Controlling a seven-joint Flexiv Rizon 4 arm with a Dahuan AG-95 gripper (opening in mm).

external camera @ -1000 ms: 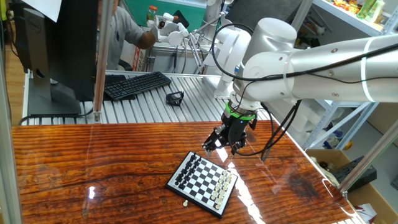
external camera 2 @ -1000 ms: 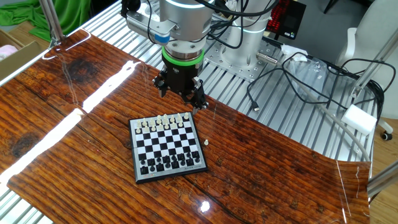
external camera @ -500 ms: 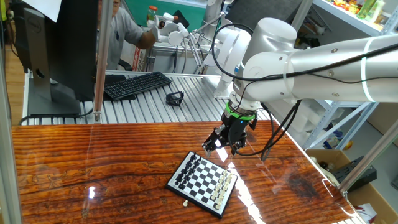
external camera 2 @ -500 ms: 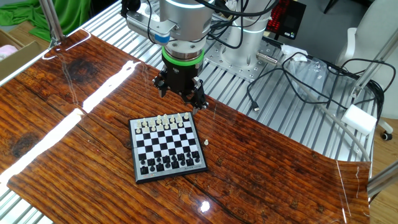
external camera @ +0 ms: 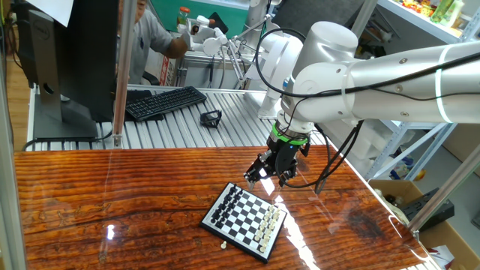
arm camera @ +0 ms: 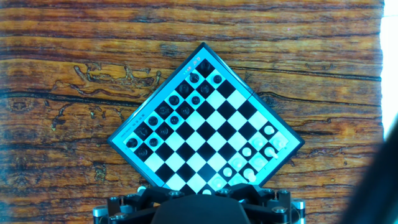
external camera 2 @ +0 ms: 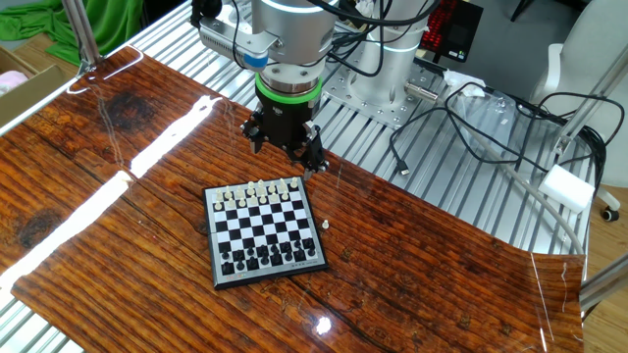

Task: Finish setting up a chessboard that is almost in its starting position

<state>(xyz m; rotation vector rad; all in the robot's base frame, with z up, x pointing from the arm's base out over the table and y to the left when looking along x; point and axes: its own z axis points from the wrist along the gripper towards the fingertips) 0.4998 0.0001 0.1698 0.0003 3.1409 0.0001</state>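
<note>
One chessboard [external camera 2: 263, 233] is lying on the wooden table [external camera 2: 118, 226], with a stray cream piece [external camera 2: 325, 225] sitting just beside it, partly visible in the hand view. Above the cream rows the claw [external camera 2: 285, 149] is hovering released, gripping nothing. Nothing is differing from the earlier frames.

This is a robotics lab or research workshop, not a home. The gripper [external camera: 271, 174] hangs from a white industrial arm [external camera: 390, 75] bolted to a workbench of ribbed aluminium slats [external camera: 180, 124], part of which is covered by a glossy wood-grain sheet [external camera 2: 118, 186] directly beneath the gripper. Behind the gripper, in one fixed view, sit a black keyboard [external camera: 165, 102] and a monitor [external camera: 67, 60], with a person [external camera: 154, 37] working farther back. Off to the gripper's side in the other fixed view, loose cables [external camera 2: 471, 118] trail across the slats, near a red digital readout [external camera 2: 451, 25].
</note>
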